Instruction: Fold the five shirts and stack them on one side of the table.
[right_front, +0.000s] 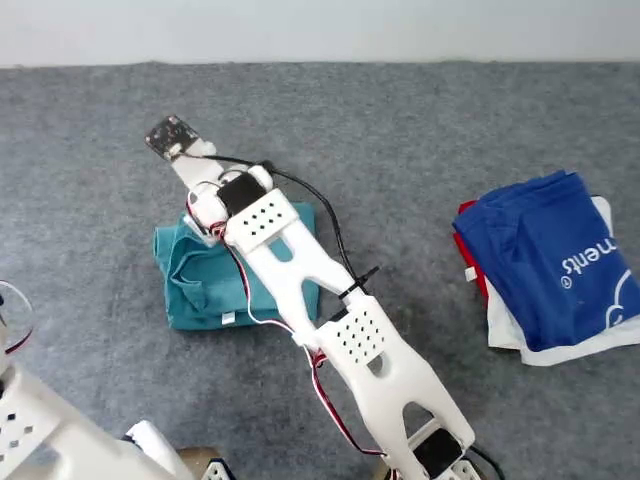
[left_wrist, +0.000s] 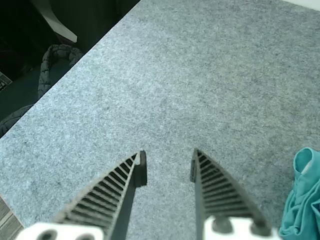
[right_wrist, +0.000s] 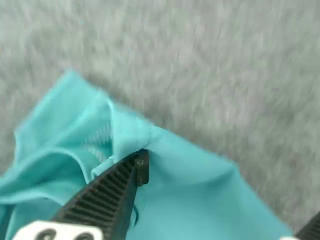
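Shirts lie in two places on the grey felt table (right_front: 430, 130): a teal shirt (right_front: 195, 285), folded into a rumpled square, and, well apart from it toward the robot's right, a stack of folded shirts (right_front: 545, 260) with blue over white and red. The right gripper (right_wrist: 227, 194) hangs over a corner of the teal shirt, jaws spread wide, one fingertip (right_wrist: 141, 167) resting on a raised fold, gripping nothing. The left gripper (left_wrist: 168, 162) hovers near the teal shirt over bare felt, jaws parted and empty.

The right arm (right_front: 330, 310) is stretched far out, the right gripper (right_wrist: 227, 195) low, fingers wide apart. The left arm (right_front: 30, 425) sits back, left gripper (left_wrist: 167, 167) fingers apart too.
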